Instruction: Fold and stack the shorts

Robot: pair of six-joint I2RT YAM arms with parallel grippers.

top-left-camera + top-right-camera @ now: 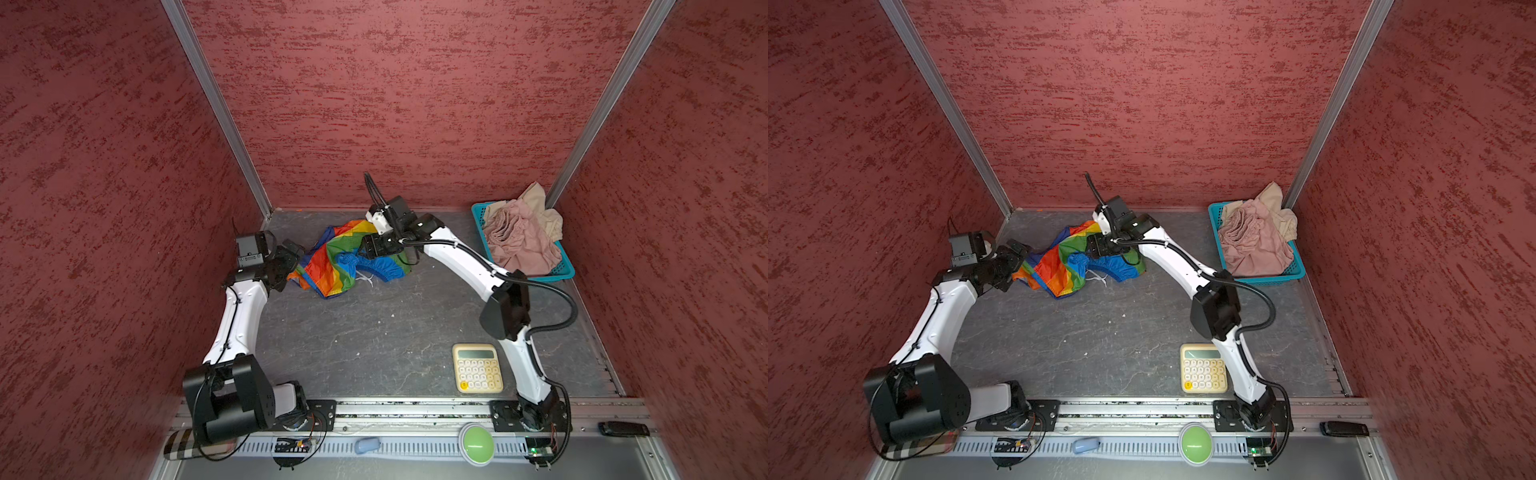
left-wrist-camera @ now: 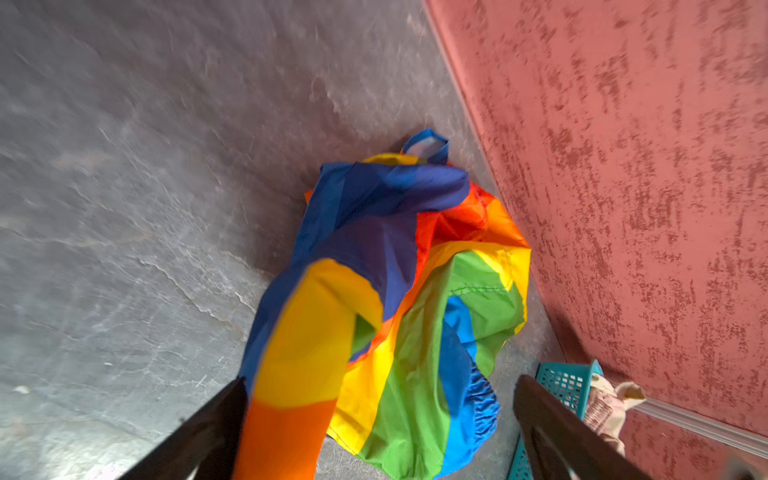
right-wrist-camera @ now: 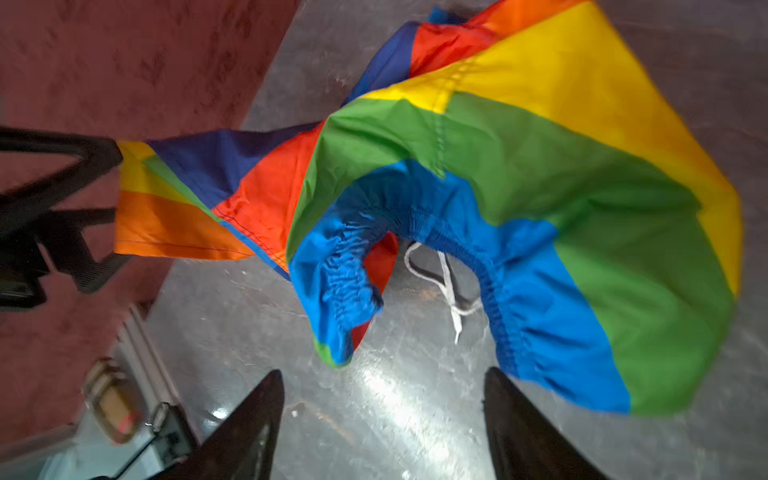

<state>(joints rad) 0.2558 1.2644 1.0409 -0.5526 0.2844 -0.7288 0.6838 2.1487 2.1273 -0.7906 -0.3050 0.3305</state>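
Rainbow shorts [image 1: 338,259], likely light and slippery, are lying crumpled well away from the basket [image 1: 567,272]; left claw [image 2: 380,380] and right claw [image 3: 383,371] are hanging spread; waistband [image 3: 496,299] is looking grippable.

The rainbow shorts [image 1: 336,262] are thin, crinkly, faintly glossy cloth; the pink shorts [image 1: 519,245] soft matt cloth; the basket [image 1: 566,272] perforated plastic; the worktop [image 1: 374,340] matt, stone-like.
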